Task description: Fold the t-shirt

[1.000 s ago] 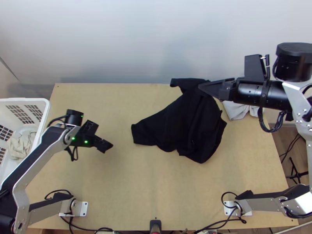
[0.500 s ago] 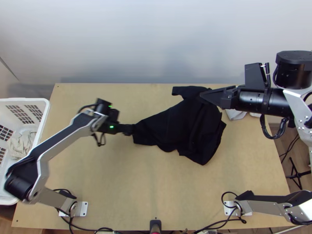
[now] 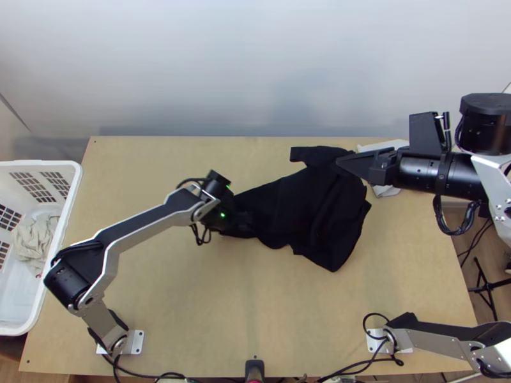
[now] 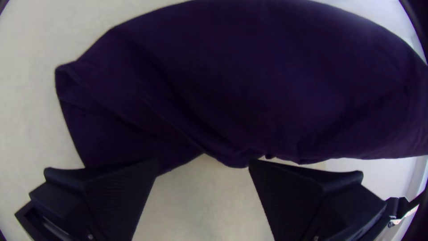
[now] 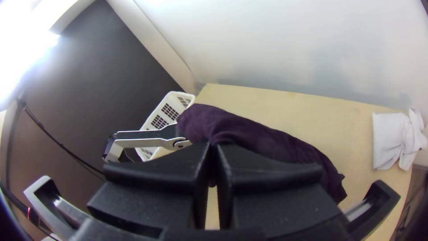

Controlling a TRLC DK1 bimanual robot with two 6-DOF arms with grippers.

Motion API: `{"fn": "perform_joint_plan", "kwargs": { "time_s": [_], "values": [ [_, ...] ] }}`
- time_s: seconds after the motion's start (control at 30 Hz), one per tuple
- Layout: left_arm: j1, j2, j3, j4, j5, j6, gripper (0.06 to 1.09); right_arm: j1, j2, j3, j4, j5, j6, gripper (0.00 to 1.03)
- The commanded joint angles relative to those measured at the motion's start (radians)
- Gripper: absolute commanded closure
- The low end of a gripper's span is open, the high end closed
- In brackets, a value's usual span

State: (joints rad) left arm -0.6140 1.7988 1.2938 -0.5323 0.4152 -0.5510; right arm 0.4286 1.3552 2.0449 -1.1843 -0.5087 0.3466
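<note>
T-shirt [image 3: 300,207] in closed right tool [image 3: 340,163]

Light wooden table [image 3: 287,306] here — crumpled white cloth [image 5: 388,138] at the far right corner, arm base plates [image 3: 137,343] along the near side. Dark t-shirt [image 3: 281,204] over the middle — its lower part is touching.

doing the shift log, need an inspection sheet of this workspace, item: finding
surface: light wooden table
job's things: black t-shirt, bunched, not folded neatly
clutter: white cloth at far right corner; white basket at left edge, pale cloth inside
left gripper: jaws open at the shirt's edge
right gripper: jaws shut on the shirt
cables: black cable beside right base
surroundings: pale wall behind; black stand on floor, right
</note>
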Motion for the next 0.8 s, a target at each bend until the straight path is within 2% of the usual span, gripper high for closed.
{"fn": "perform_joint_plan", "kwargs": {
  "time_s": [0.0,0.17,0.3,0.47,0.5,0.57,0.7,0.73,0.77],
  "values": [
    [-0.076,0.056,0.01,0.048,0.031,-0.069,0.11,-0.007,-0.01,-0.017,0.0,0.002,0.0,1.0],
    [-0.105,0.077,0.025,0.123,-0.124,-0.067,0.11,-0.016,-0.018,-0.009,0.0,0.002,0.002,1.0],
    [-0.11,0.088,0.042,0.129,-0.142,-0.07,0.11,-0.024,-0.028,-0.015,0.0,0.006,0.002,1.0],
    [-0.142,0.071,0.038,0.13,-0.15,-0.023,0.12,-0.037,-0.031,-0.026,0.0,0.006,0.002,1.0],
    [-0.148,0.077,0.035,0.13,-0.161,-0.013,0.16,-0.037,-0.031,-0.028,0.0,0.006,0.002,1.0],
    [-0.156,0.089,0.024,0.132,-0.191,-0.006,0.32,-0.037,-0.03,-0.023,0.0,0.006,0.002,1.0],
    [-0.168,0.074,0.007,0.129,-0.274,-0.017,0.84,-0.037,-0.03,-0.019,0.0,0.006,0.002,1.0],
    [-0.168,0.065,0.002,0.126,-0.279,-0.02,0.95,-0.04,-0.03,-0.022,0.0,0.006,0.002,1.0],
    [-0.167,0.053,-0.007,0.127,-0.28,-0.018,0.99,-0.042,-0.03,-0.022,0.0,0.006,0.002,1.0]
  ]
}}
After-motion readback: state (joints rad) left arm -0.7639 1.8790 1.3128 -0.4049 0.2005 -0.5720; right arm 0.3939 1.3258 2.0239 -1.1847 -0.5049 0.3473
